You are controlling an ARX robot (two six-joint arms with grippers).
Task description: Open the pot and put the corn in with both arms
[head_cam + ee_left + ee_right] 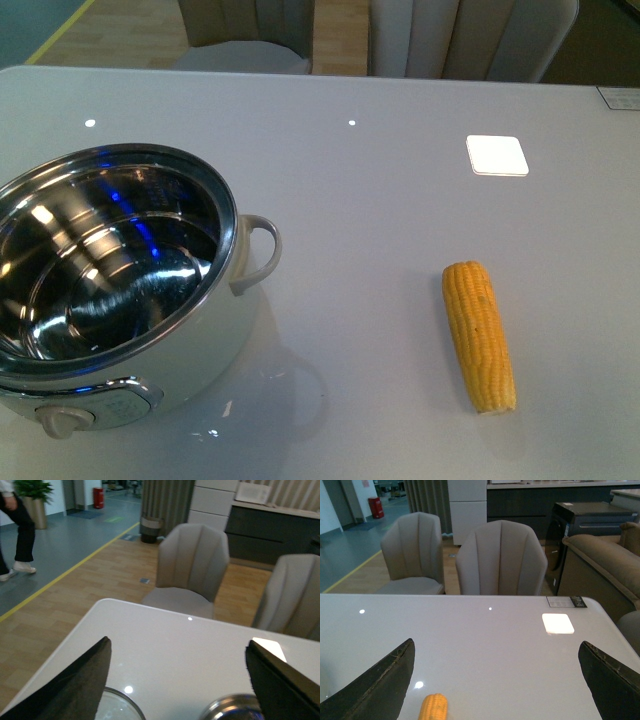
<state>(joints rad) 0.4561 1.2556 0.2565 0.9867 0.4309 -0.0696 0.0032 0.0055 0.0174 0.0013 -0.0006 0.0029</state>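
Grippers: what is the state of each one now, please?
Left gripper: open, holding nothing.
Right gripper: open, holding nothing.

Beige chairs [500, 560] stand behind the glossy white table [380, 200] on wood flooring [100, 580], a brown sofa [605, 560] nearby.

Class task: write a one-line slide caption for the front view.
Open white pot, steel interior empty, stands at left on the grey table; the corn lies apart to its right.

Pot [215, 350]: white body, mirror-steel interior with blue reflections, beige dial [62, 420]. Corn [480, 335]: yellow, regular kernel rows. Bench [380, 200]: glossy pale grey. Fingers [380, 685]: black. Chairs [500, 560]: grey-beige, vertically ribbed.
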